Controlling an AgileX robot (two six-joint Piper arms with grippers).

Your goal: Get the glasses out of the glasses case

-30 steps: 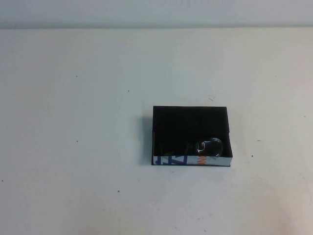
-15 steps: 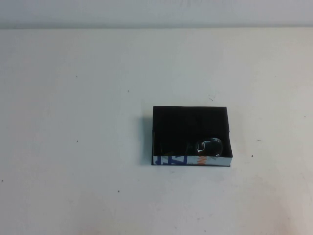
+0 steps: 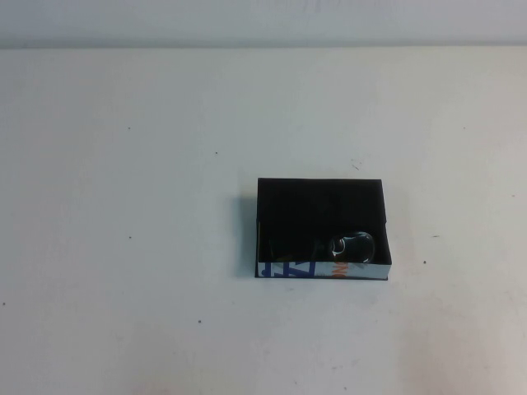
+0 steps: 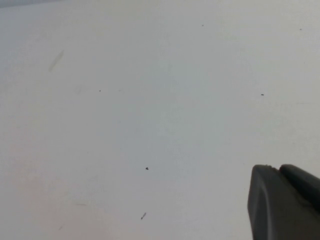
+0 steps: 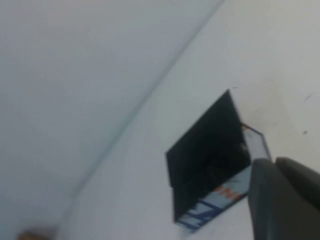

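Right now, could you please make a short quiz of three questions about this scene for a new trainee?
1. True or false: the glasses lie inside the glasses case.
2. Which wall of the case carries blue and orange lettering? A) the far wall B) the near wall, toward the robot C) none
3. Fill in: in the high view, the number of arms over the table is ____.

Key: 1 true. 2 B. 3 zero; the left gripper and the right gripper show only as dark parts at the edge of their own wrist views, the right one looking toward the case.

glasses (image 3: 352, 245) inside open glasses case (image 3: 321, 270)
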